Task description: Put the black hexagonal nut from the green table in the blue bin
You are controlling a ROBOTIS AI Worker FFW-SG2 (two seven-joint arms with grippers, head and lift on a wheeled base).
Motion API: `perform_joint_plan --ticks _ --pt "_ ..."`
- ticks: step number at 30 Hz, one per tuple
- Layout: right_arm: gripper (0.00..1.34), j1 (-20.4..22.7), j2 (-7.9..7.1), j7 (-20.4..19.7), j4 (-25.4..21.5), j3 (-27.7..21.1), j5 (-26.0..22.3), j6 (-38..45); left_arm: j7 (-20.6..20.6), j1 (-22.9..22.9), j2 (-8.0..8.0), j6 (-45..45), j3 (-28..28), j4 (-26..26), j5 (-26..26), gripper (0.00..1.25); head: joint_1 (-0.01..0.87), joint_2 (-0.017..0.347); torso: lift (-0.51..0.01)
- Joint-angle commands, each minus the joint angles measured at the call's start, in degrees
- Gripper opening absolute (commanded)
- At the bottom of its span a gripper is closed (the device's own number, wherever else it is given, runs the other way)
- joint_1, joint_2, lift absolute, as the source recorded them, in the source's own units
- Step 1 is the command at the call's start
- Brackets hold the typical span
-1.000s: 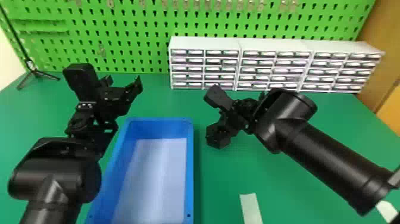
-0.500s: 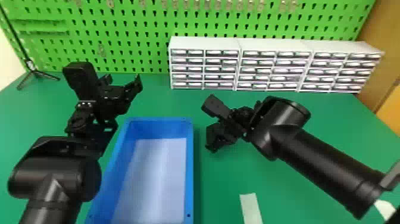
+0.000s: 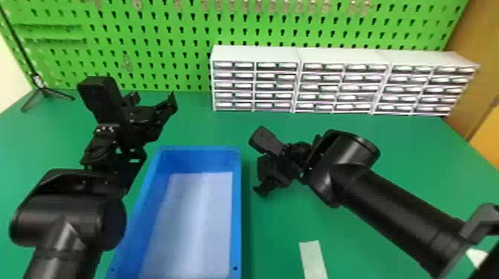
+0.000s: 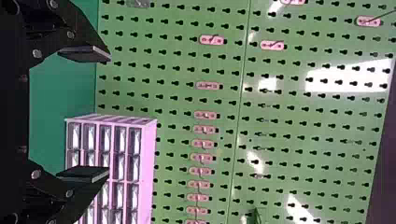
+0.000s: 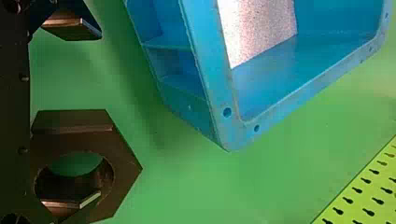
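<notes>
In the head view, my left gripper [image 3: 154, 101] is held above the table beyond the bin's far left corner; in the left wrist view its fingers stand wide apart, and this left gripper [image 4: 85, 113] has nothing between them. My right gripper [image 3: 271, 180] is just right of the blue bin [image 3: 236, 207]. Seen from its wrist, the right gripper [image 5: 93, 113] has spread fingers. The black hexagonal nut [image 5: 122, 172] is near one of them, whose pad shows through the nut's hole; the other finger stands apart from it. Whether the nut touches the table is unclear.
White drawer cabinets [image 3: 256, 53] line the back of the green table [image 3: 208, 128], before a green pegboard [image 3: 156, 44]. A pale strip [image 3: 313, 258] lies near the front. A thin black stand [image 3: 44, 92] is at the back left.
In the head view my right gripper has turned, and its wrist has shifted a little left and towards the front. My left arm has hardly changed place.
</notes>
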Motion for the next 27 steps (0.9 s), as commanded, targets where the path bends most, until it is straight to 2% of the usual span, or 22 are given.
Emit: perform_joint_plan --ticks 1,15,27 --pt "1.21 0.17 0.19 0.01 0.93 0.18 -0.55 -0.33 0.00 -0.01 -0.09 -0.10 0.10 -0.02 0.06 0.85 0.686 0.028 -0.096" --pt "1.21 0.00 0.10 0.01 2.25 0.79 -2.31 -0.95 0.00 -0.19 -0.09 -0.45 0.01 -0.02 0.06 0.85 0.686 0.028 -0.096" --pt "1.12 0.00 0.10 0.01 2.69 0.97 -3.27 -1.21 0.00 -0.36 -0.09 -0.80 0.10 0.07 0.15 0.85 0.686 0.028 -0.096"
